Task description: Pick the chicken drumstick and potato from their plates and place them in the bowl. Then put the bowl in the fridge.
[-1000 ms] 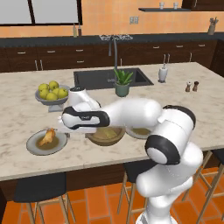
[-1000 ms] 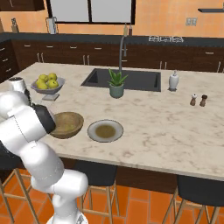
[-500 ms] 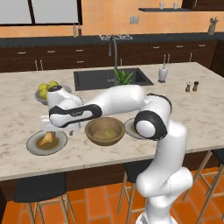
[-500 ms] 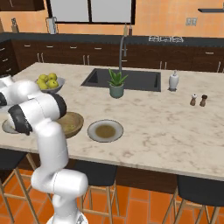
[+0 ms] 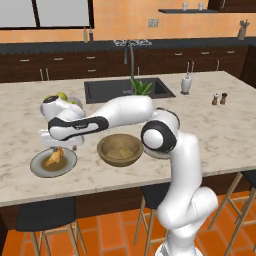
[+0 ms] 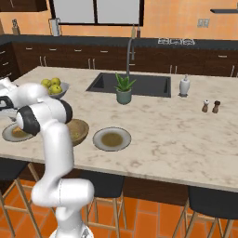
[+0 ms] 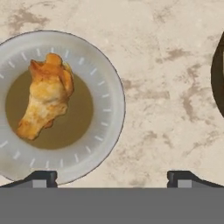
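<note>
Looking down through the hand camera, I see the chicken drumstick [image 7: 46, 97] lying on its plate [image 7: 107, 100], thick end toward the top of that view and the narrow end pointing down and left. My gripper [image 7: 111, 177] is spread wide with nothing between the fingers [image 7: 41, 177]; one tip sits over the plate's near rim, the other over bare marble counter [image 7: 166, 65].

From the left base view, the arm reaches across to the left, and the gripper [image 5: 65, 144] hangs just above the drumstick's plate [image 5: 37, 167], with the drumstick [image 5: 53, 157] below and slightly to its left. The wooden bowl [image 5: 120, 149] sits just beside that plate on the right, and I can see a yellowish lump, the potato [image 5: 121, 150], inside it. The second plate [image 6: 111, 138] lies on the bowl's other side in the right base view. A fruit bowl [image 6: 54, 87] with yellow-green fruit stands behind the arm, and a potted plant [image 6: 123, 90] stands by the sink [image 6: 135, 84].
</note>
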You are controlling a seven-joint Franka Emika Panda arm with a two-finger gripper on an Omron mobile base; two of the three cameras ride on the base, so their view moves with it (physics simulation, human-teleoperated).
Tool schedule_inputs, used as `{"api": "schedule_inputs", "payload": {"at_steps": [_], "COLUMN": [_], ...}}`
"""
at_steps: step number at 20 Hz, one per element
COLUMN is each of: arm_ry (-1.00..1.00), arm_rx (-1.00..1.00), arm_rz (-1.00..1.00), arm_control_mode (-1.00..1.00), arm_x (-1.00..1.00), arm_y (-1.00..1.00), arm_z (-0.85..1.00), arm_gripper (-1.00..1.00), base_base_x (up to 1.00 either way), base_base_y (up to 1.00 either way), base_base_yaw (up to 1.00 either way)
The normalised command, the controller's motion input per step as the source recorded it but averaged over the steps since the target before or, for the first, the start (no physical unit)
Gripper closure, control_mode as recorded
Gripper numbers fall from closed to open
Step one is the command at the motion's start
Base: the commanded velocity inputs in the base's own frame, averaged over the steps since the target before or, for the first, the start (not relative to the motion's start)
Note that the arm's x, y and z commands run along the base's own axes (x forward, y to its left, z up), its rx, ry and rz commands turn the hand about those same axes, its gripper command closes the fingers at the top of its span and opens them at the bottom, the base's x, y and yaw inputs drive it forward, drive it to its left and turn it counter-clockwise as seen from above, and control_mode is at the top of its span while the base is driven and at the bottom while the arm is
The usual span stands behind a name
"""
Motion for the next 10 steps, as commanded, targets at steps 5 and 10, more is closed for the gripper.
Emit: {"api": "schedule_inputs", "payload": {"at_steps": [5,10], "arm_ry": [-0.13,-0.16], "arm_rx": [0.07,0.16], "arm_rz": [0.00,0.00], "arm_control_mode": [-1.00,-1.00], "arm_x": [0.30,0.34], "arm_y": [0.00,0.01], "arm_z": [-0.42,-0.35], "arm_gripper": [-1.00,-1.00], "base_base_x": [0.00,0.00], "base_base_y": [0.00,0.00], "base_base_yaw": [0.00,0.00]}}
